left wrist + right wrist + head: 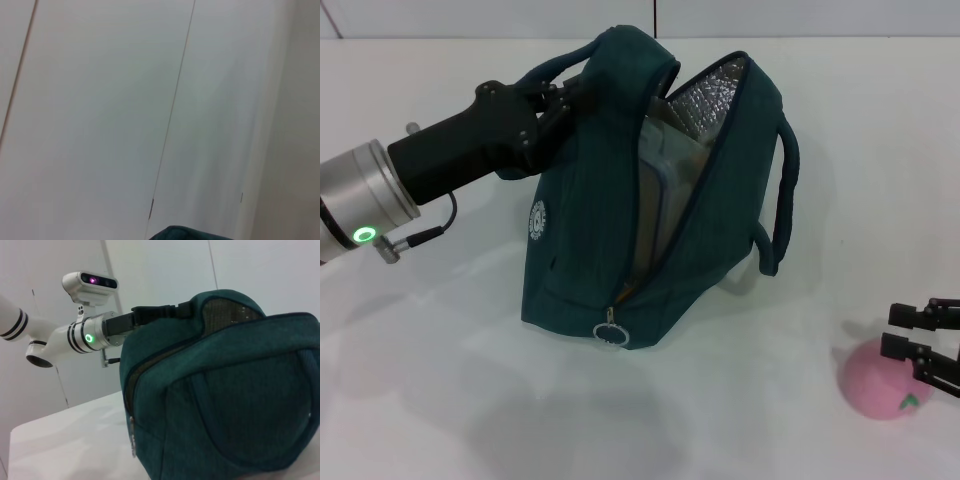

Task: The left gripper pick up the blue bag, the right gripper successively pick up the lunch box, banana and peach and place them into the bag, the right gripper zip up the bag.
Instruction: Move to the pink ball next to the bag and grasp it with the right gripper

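My left gripper is at the upper left side of the blue bag, its jaws pinching the fabric beside the near handle and holding that side raised. The bag rests on the white worktop, tilted, with its zipper open and the silver lining exposed. The lunch box stands on edge inside the opening. The zipper pull ring hangs at the lower end of the opening. The second handle droops on the far side.

My right gripper is low at the right edge of the worktop, jaws slightly open, just beside and partly over the pink peach. The peach lies on the worktop, well apart from the bag.
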`<state>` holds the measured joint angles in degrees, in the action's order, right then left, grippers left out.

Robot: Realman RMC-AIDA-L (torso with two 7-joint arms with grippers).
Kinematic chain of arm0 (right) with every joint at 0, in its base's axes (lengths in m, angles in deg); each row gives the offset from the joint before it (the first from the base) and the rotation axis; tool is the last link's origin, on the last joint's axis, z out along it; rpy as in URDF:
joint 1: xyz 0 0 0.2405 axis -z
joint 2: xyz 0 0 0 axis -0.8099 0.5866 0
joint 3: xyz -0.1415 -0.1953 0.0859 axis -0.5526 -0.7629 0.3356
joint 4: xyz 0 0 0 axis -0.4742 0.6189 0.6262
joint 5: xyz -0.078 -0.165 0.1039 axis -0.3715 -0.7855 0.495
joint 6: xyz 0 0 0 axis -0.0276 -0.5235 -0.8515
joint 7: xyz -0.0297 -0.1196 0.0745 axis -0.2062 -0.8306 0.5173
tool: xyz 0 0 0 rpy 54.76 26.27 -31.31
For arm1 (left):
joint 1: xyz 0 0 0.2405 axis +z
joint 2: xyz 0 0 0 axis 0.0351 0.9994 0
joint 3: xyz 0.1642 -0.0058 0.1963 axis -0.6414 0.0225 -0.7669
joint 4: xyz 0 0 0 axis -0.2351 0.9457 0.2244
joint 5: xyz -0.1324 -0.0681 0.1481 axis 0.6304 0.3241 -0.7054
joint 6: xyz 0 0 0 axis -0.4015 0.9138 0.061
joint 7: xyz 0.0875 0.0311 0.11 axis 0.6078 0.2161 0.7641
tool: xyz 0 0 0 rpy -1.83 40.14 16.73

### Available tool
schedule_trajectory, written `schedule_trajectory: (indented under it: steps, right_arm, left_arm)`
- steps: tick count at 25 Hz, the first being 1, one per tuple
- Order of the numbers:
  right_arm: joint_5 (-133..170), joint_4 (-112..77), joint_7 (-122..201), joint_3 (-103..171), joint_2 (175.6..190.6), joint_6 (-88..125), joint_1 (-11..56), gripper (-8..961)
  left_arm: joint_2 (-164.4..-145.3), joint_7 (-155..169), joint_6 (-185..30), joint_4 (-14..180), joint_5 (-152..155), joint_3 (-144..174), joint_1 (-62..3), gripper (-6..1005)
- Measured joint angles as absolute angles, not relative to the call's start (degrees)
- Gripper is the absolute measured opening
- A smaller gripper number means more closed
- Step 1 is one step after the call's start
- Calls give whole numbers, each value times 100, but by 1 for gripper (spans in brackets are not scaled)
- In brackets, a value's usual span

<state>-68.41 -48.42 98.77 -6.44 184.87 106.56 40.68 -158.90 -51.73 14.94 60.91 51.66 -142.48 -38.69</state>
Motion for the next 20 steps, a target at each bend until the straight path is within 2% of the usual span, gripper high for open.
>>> schedule_trajectory:
  steps: [4,9,12,20]
  right_arm:
    - [-6869,-4814,9996,-703,18500,10430,4089,225]
    - [-7024,-4709,10027,-819,18507,10080,4080,457]
    - [-7132,-4664,10106,-884,18509,9993,4044,692]
    - [-7273,-4661,10198,-958,18492,9869,4019,754]
  left_arm:
    - [-15893,-5172,1494,6100,5166,-14248,-3868,35]
    - [-15898,-5172,1494,6105,5166,-14248,-3879,36]
    - [-15905,-5173,1494,6096,5161,-14248,-3889,36]
    - [-15910,-5173,1494,6107,5160,-14248,-3903,36]
